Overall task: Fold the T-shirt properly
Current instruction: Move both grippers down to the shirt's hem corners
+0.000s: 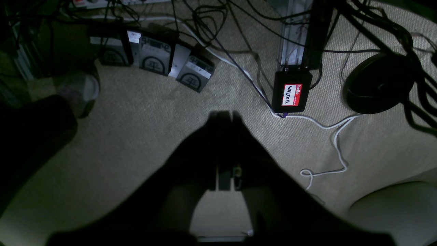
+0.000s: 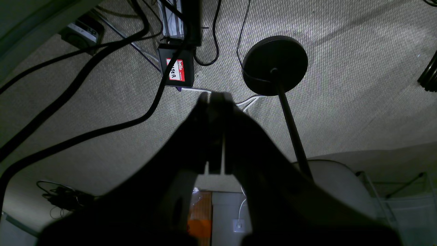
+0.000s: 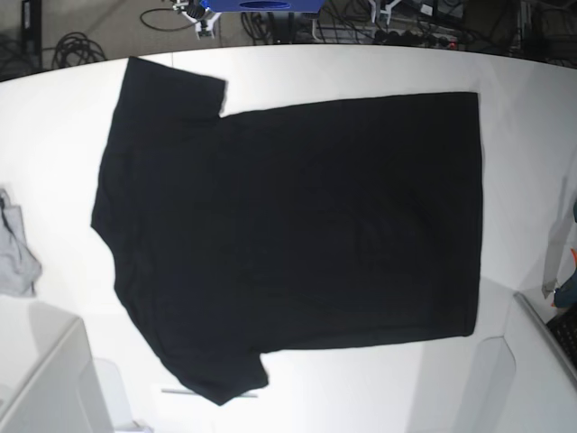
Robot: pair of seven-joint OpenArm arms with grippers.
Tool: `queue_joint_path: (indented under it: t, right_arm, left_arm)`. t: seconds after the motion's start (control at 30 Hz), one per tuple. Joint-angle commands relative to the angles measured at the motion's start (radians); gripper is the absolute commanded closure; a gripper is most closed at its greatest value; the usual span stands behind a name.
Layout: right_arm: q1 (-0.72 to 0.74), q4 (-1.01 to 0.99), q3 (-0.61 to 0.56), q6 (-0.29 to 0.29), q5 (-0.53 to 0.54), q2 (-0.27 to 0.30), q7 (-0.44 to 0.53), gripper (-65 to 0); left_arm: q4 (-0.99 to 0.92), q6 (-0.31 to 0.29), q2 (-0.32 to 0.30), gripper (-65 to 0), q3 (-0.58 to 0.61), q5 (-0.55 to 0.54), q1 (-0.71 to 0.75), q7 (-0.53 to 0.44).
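On the white table in the base view, going from left to right, a small light-grey cloth lies crumpled at the left edge, well apart from the T-shirt, which is spread flat across the middle with its plain black side up, the two sleeves pointing toward the top and the bottom and the straight hem along the right. One sleeve lies at the top left, the other at the bottom left; no print shows on this face. Nothing rests on the shirt, and the right gripper shows at the top edge of this view. At the far right edge a dark object is partly cut off and too small to name. Both wrist cameras look down at a beige carpet rather than at the table. In the left wrist view three flat grey-and-black boxes lie side by side at the upper left, then the left gripper stands dark in the centre with its jaws pressed together and nothing between them, then one black box with a red name label, one white cable and one round black base. In the right wrist view thick black cables cross the left, the right gripper is likewise closed and empty, and one round stand base with its pole sits to the right.
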Motion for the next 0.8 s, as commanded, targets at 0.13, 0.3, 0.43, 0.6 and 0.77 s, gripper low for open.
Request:
queue_joint_path:
  t: [0.13,0.3,0.43,0.6,0.77]
  right_arm:
    - [0.005,0.0,-0.002,-0.008,0.001,0.003,-0.004,0.0]
    - [0.014,-0.002,-0.002,-0.008,0.001,0.003,-0.024,0.0]
    - [0.014,-0.002,-0.002,-0.008,0.001,0.003,-0.024,0.0]
    - [-0.032,0.018,0.006,-0.008,0.007,0.004,-0.022,0.0]
    - [-0.196,0.252,0.108,-0.008,0.007,0.017,-0.033,0.0]
  left_arm:
    - [-0.005,0.003,-0.002,0.0,0.008,-0.003,-0.02,0.005]
    - [0.003,0.003,-0.003,0.0,0.002,-0.003,-0.022,-0.004]
    - [0.003,0.003,-0.005,0.0,0.005,0.001,-0.022,-0.004]
    - [0.005,0.0,-0.036,0.0,0.011,0.005,0.006,-0.006]
    - [0.166,0.0,-0.097,0.0,0.006,-0.003,0.133,-0.006]
